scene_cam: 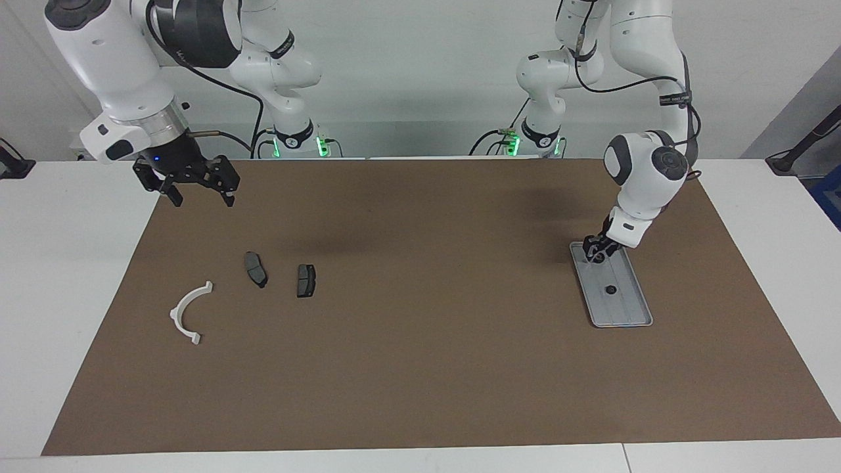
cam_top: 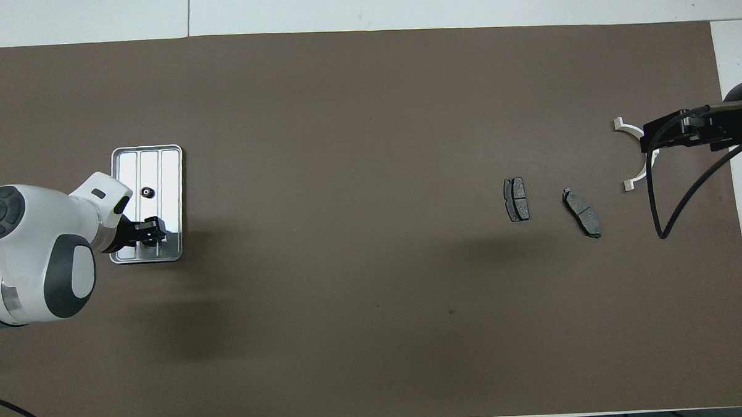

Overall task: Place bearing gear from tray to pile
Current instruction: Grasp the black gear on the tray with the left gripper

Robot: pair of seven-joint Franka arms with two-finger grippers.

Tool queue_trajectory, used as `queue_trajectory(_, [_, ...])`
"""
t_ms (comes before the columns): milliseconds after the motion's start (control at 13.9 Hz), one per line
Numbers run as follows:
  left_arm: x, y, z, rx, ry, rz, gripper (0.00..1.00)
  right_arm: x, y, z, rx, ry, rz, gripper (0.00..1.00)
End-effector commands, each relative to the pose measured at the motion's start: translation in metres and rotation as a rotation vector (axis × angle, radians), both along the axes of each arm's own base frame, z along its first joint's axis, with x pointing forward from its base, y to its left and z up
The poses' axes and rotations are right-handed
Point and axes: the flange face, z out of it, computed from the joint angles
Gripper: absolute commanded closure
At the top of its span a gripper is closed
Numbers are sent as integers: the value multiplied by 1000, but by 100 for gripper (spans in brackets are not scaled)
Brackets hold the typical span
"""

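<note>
The left pincer (scene_cam: 596, 253), low in the tray (scene_cam: 624, 309), closes around a bearing gear to lift it; whether it grips cannot be told.

A white surface (scene_cam: 72, 276) made of panels butted together, seams showing along its edges, carries a large brown mat (scene_cam: 420, 368) that covers most of it. A plain pale grey wall (scene_cam: 420, 72) stands at the robots' end. Light is even and soft, casting faint blurred shadows on the mat.
</note>
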Motion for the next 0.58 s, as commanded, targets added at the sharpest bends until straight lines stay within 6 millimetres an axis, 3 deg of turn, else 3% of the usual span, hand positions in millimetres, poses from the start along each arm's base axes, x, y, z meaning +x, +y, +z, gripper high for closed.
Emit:
queue_trajectory(0, [-2,-2,-7,-5,-9,13,43,-2,-1,-4,-6,19,21,0])
queue_trajectory(216, [-2,-2,-8,-5,-9,14,55,-1,-1,-6,-6,22,21,0])
queue_trajectory(288, [-2,-2,-8,-5,-8,14,69,-1,-1,-6,-7,22,23,0])
queue_trajectory(359, [-2,-2,-7,-5,-2,16,92,-1,-1,-6,-7,22,23,0])
queue_trajectory(431, [2,-3,-4,-7,0,25,100,-1,0,-6,-9,22,25,0])
queue_trajectory(503, [12,-11,3,-8,-10,58,100,-1,0,-6,-9,22,25,0])
